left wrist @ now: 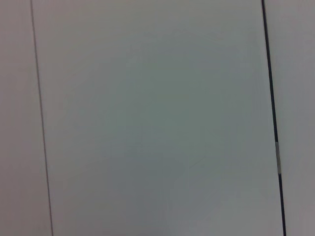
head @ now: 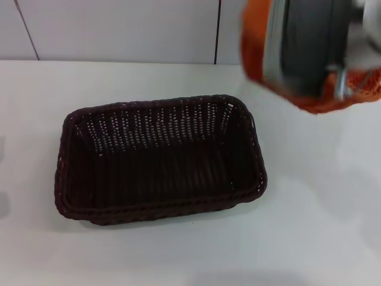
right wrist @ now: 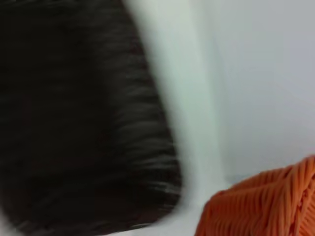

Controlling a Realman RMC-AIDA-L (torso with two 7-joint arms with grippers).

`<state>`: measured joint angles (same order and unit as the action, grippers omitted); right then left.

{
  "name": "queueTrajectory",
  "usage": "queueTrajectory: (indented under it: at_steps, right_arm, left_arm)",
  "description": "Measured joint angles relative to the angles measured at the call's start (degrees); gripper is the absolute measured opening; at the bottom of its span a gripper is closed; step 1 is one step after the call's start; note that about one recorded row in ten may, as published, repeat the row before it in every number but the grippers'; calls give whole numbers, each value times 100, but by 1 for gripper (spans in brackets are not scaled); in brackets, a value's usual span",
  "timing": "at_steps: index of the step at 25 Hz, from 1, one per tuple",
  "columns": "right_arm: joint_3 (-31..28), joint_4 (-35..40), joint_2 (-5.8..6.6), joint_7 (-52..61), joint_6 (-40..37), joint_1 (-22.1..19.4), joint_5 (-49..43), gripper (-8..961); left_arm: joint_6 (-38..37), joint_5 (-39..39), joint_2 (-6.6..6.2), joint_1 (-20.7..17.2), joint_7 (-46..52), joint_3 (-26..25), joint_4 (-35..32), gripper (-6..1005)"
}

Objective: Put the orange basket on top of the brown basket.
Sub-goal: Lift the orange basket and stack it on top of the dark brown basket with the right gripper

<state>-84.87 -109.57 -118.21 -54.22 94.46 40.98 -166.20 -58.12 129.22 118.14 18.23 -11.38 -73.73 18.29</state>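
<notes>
The brown basket (head: 156, 114) stands empty in the middle of the white table (head: 321, 202). The orange basket (head: 255, 44) hangs in the air at the upper right, off the table, beyond and to the right of the brown basket's far right corner. My right arm's grey body covers most of it, and my right gripper (head: 334, 83) holds it by the rim. The right wrist view shows the orange basket's weave (right wrist: 266, 204) close by and the brown basket (right wrist: 74, 123) blurred below. My left gripper is out of view.
A white panelled wall (head: 119, 30) with dark seams runs along the table's far edge. The left wrist view shows only wall panels (left wrist: 147, 123). Bare table lies around the brown basket on all sides.
</notes>
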Motion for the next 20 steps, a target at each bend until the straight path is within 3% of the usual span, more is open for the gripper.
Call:
queueTrajectory:
  at_steps: [2, 3, 6, 20]
  right_arm:
    - [427, -394, 69, -1528, 113, -251, 431, 216]
    - [467, -504, 151, -2589, 160, -138, 960, 215]
    - [503, -545, 167, -3203, 81, -47, 1165, 213]
    - [1048, -302, 541, -3409, 58, 16, 1286, 211]
  left_arm:
    - [6, -4, 3, 13, 43, 1, -33, 757]
    - [20, -17, 20, 45, 64, 24, -72, 756]
    - [61, -20, 23, 54, 68, 51, -68, 756]
    - [177, -18, 42, 35, 73, 70, 19, 756]
